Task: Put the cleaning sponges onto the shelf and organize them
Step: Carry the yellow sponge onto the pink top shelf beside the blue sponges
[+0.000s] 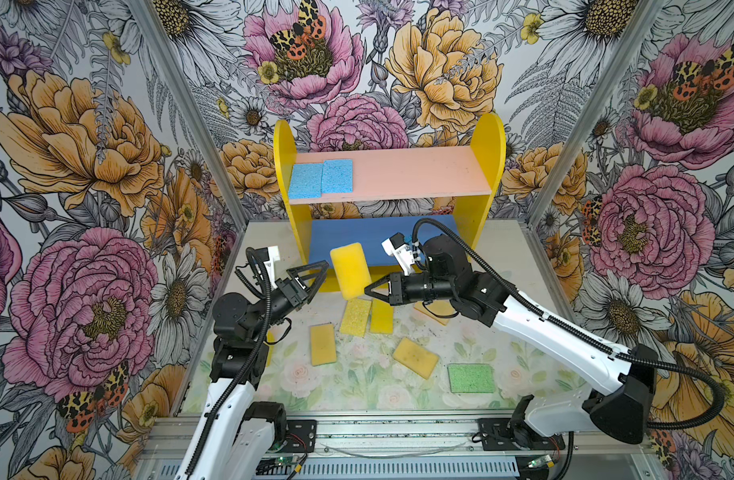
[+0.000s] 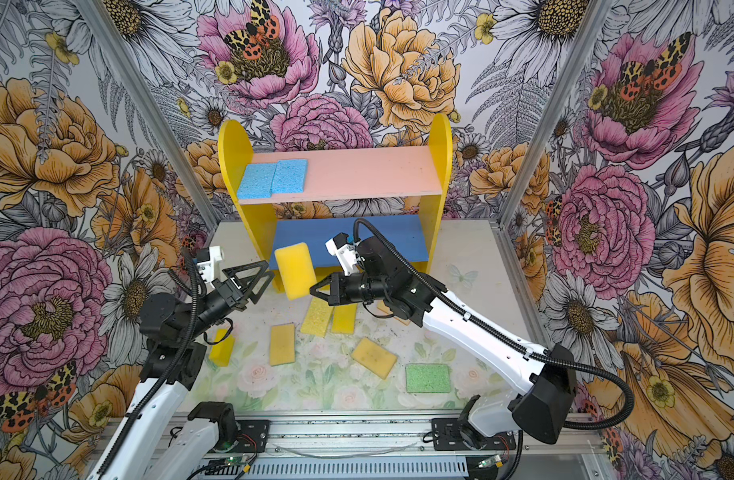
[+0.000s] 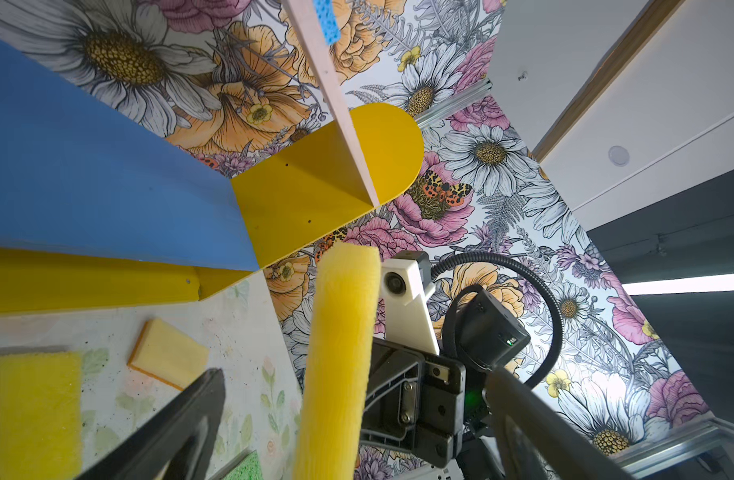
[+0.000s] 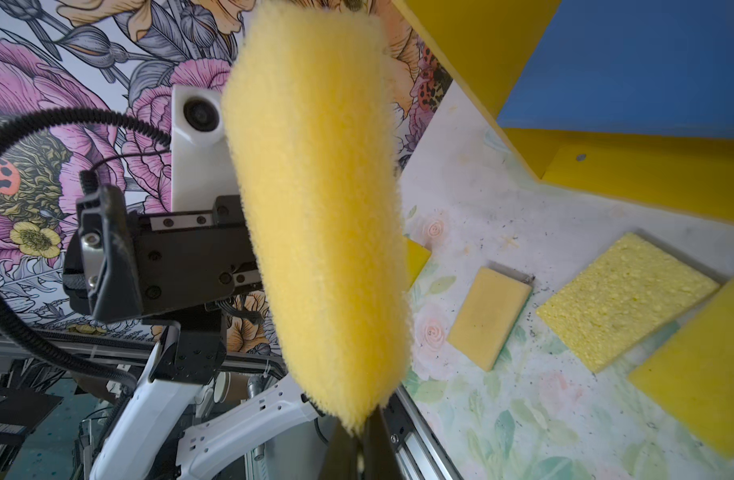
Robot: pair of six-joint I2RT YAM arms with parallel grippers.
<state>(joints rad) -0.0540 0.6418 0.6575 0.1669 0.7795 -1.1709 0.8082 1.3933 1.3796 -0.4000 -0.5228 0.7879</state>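
Right gripper (image 1: pixel 367 291) — pinching yellow sponge (image 1: pixel 348 270) — half-hides tan sponge (image 1: pixel 440 311).

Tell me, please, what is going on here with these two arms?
The robot is stocking the shelf with sponges. The right pincer is shut on the lower edge of a yellow sponge, held upright in the air in front of the blue lower board. The left pincer is open close beside it. Two blue sponges lie on the pink upper board. Several yellow sponges and a green sponge lie on the table.
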